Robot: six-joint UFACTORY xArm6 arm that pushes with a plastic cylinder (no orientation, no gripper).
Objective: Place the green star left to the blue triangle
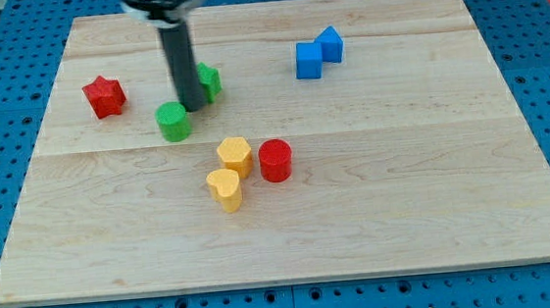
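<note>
The green star [208,81] lies on the wooden board, partly hidden behind my dark rod. My tip [194,106] is at the star's lower left edge, touching or nearly touching it. A green round block [173,121] sits just left of and below the tip. The blue triangle [330,43] lies toward the view's upper right, touching a blue cube [309,60] at its lower left. The star is well to the view's left of both blue blocks.
A red star [104,96] lies at the view's left. A yellow hexagon [235,156], a yellow heart [225,189] and a red cylinder [275,160] cluster near the middle. The board [436,200] rests on a blue pegboard.
</note>
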